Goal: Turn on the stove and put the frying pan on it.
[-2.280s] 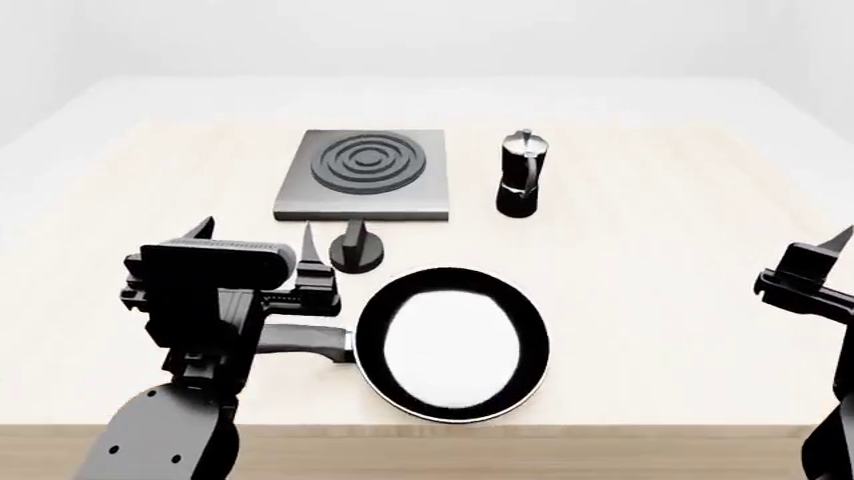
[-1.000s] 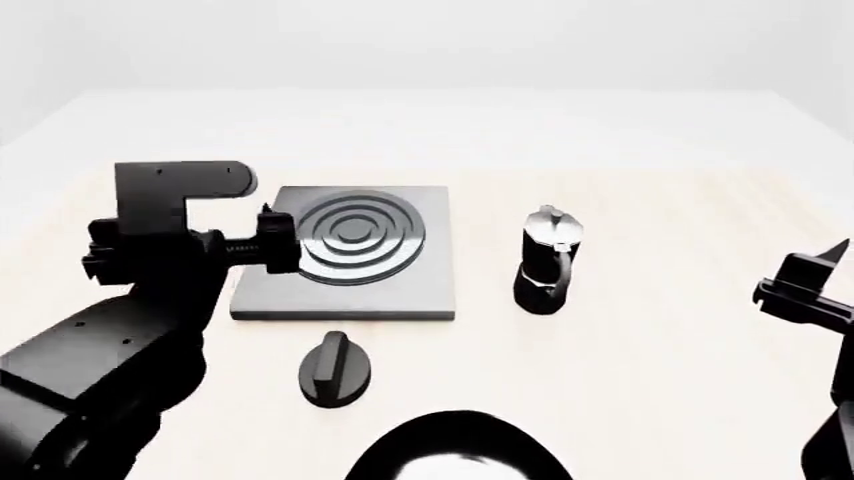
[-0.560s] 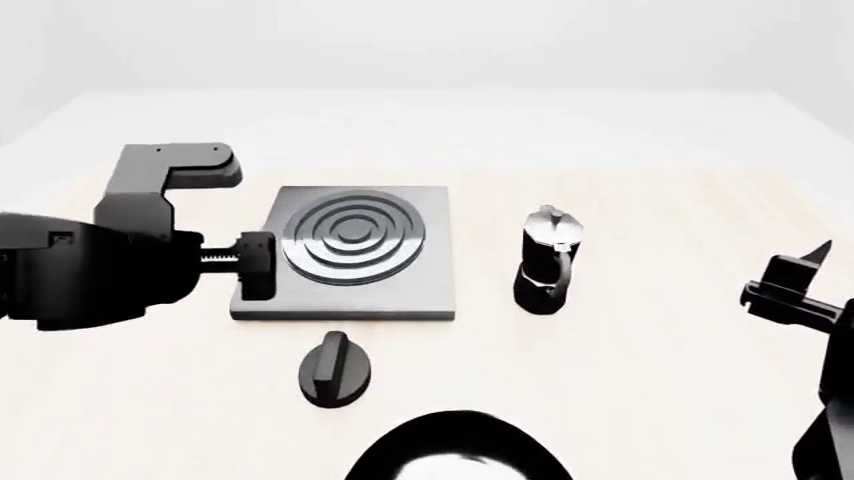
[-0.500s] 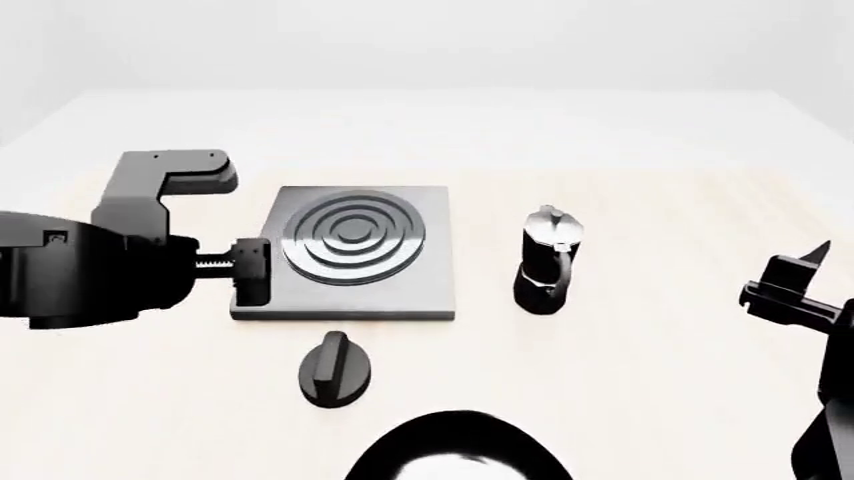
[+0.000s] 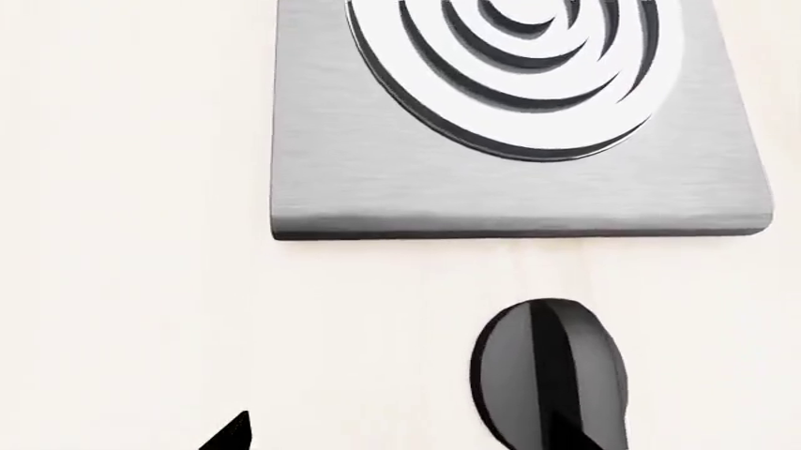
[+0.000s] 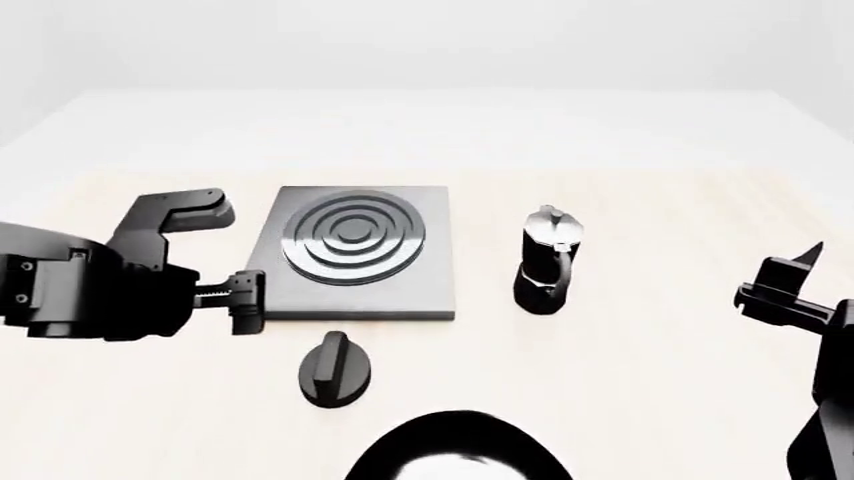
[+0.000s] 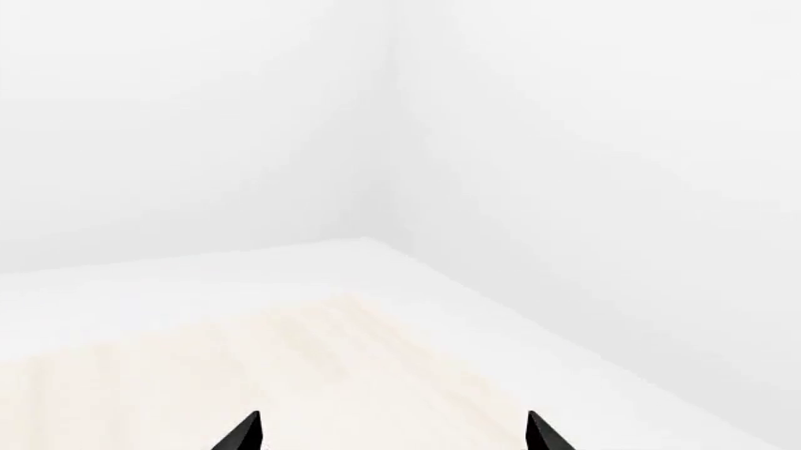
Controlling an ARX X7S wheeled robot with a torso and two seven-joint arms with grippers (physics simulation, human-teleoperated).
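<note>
Stove (image 6: 350,255) sits mid-desk (image 6: 641,350), burner bare, nothing on it. Knob (image 6: 331,371) stands apart on the desk just in front of the stove's near edge, untouched; whether it is already turned I can't tell. Frying pan (image 6: 454,450) only partly in view at the bottom of the head view, flat on the desk, nearer the robot than the knob, not lifted. Left pincer (image 6: 244,300) hovers beside the stove's left near corner, above and left of the knob, spread apart, holding nothing. Right pincer (image 7: 392,433) parked far right, tips wide apart, empty, aimed at blank wall. Judgement: neither step done — knob turn first, then pan grasp and placement.
</note>
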